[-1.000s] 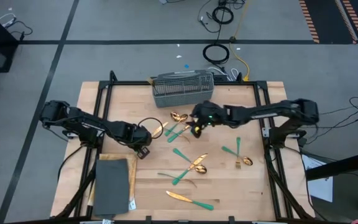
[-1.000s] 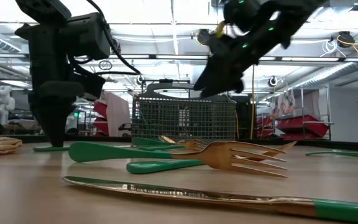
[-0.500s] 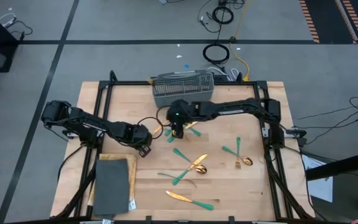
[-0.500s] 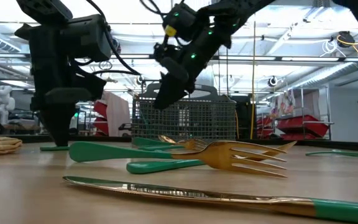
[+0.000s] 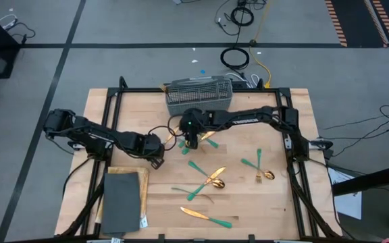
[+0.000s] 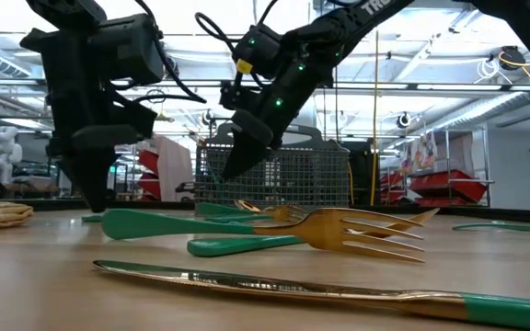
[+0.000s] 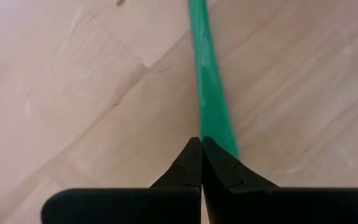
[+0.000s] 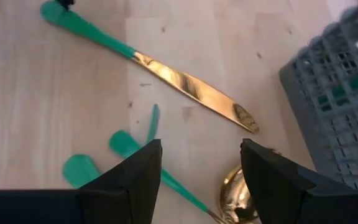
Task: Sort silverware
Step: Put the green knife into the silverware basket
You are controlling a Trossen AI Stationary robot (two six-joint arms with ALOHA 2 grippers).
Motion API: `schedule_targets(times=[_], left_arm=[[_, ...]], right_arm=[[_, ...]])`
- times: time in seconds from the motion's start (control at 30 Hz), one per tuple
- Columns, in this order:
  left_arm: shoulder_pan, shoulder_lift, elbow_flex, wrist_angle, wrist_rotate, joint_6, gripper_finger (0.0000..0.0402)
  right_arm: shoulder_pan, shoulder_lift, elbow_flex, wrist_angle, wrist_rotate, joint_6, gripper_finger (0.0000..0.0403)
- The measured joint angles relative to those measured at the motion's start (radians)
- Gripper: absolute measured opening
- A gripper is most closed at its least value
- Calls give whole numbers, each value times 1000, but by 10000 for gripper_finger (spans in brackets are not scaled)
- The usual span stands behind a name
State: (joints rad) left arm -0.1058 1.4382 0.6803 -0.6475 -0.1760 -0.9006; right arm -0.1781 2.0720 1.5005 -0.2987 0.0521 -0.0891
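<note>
The left gripper stood low over the table's left half, its fingers pressed together at the end of a green handle; whether they pinched that handle or merely touched it could not be told. It sat where it had a second before. Beside it, toward the near-left corner, lay the dark slab.

The right gripper had made the big change: a second earlier it hung right of centre, and since then the arm had swung leftward to hover just in front of the wire basket, which stood at the middle of the far edge. Its jaws were about half open and empty above a small cluster of silverware: a gold-bladed knife lying flat, a spoon bowl close to the basket's wall, and a few green handle tips.

Further right and nearer, more pieces lay scattered on the wood: a crossed group with a spoon at the centre, a long knife by the near edge, and a fork and another spoon toward the right edge. In the low view a fork and knife filled the foreground, partly screening the basket behind them.
</note>
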Motion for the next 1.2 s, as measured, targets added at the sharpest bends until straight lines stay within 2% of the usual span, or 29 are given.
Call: schedule_targets(times=[0.33, 0.57, 0.67, 0.87, 1.2], left_arm=[[-63, -22, 38, -57, 10, -106, 0], [-76, -18, 23, -66, -28, -141, 0], [-76, 5, 22, -65, -58, -141, 0], [-89, 71, 24, 8, -35, -135, 0], [-181, 142, 31, -8, -46, -138, 0]], right_arm=[[-6, 0, 0, -18, -1, 14, 208], [-6, 0, 0, -20, -2, 14, 208], [-6, 0, 0, -21, -2, 14, 208], [-5, 0, 0, -28, -2, 15, 208], [-6, -1, 0, -75, -2, 14, 208]])
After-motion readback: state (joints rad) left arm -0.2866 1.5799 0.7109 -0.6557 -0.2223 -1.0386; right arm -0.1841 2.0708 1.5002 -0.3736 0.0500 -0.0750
